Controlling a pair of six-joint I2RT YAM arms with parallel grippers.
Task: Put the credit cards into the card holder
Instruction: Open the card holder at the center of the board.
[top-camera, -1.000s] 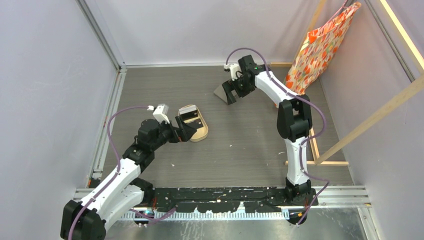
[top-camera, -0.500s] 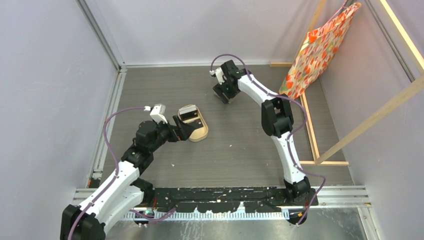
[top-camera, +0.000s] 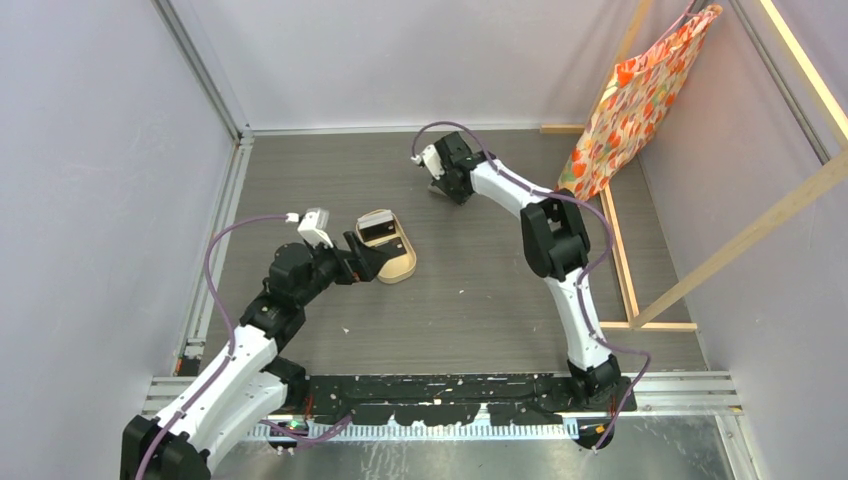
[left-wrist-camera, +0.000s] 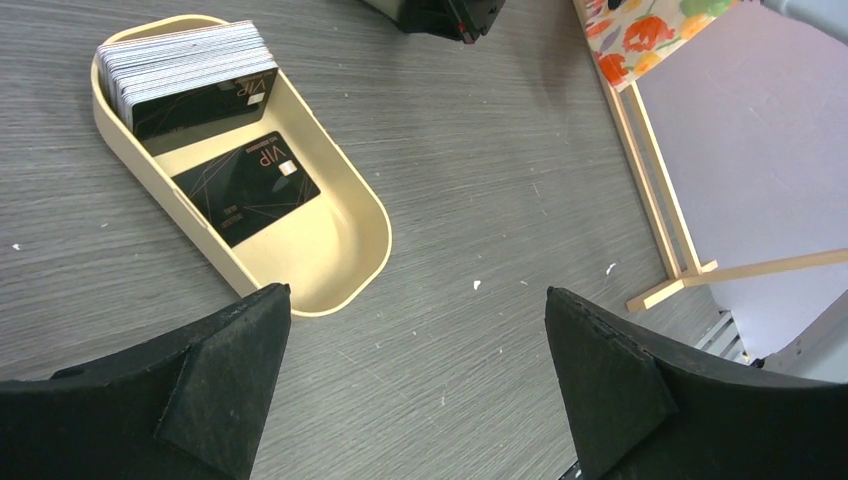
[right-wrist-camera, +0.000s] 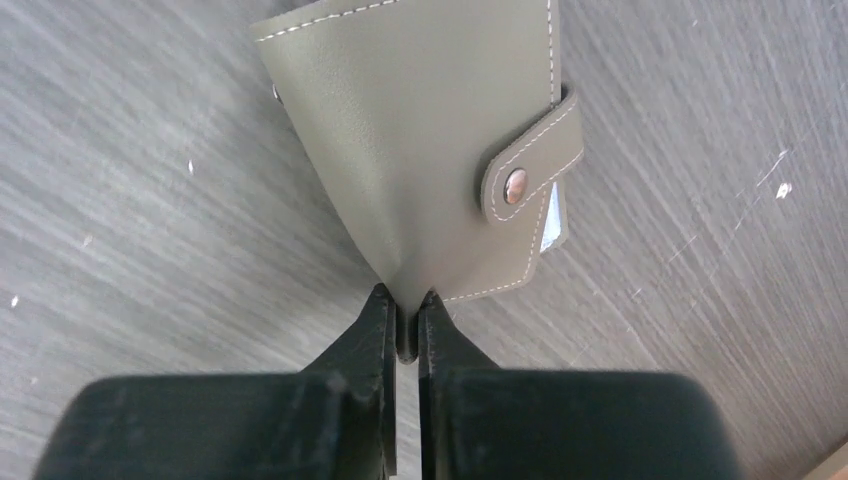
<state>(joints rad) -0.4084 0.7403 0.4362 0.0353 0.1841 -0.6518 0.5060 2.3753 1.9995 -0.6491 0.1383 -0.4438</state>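
Note:
The credit cards sit in a tan oval tray (left-wrist-camera: 352, 281): a stack of them (left-wrist-camera: 185, 72) stands on edge at its far end, and one black card (left-wrist-camera: 245, 188) lies flat on its floor. My left gripper (left-wrist-camera: 418, 292) hangs open above the tray's left edge, with nothing between its fingers. The card holder (right-wrist-camera: 420, 140) is a grey-brown fold-over wallet with its snap tab (right-wrist-camera: 520, 180) done up. It rests on the table far back, and my right gripper (right-wrist-camera: 405, 305) is shut on its near corner. In the top view the right gripper (top-camera: 442, 186) hides most of it.
A patterned orange bag (top-camera: 640, 95) hangs at the back right. A wooden frame (top-camera: 622, 275) runs along the right side of the floor, with a slanting bar above it. Walls close in the left, back and right sides.
My right arm has swung left and down to the card holder, and its gripper has gone from open to shut on the holder's corner. The left arm has barely moved.

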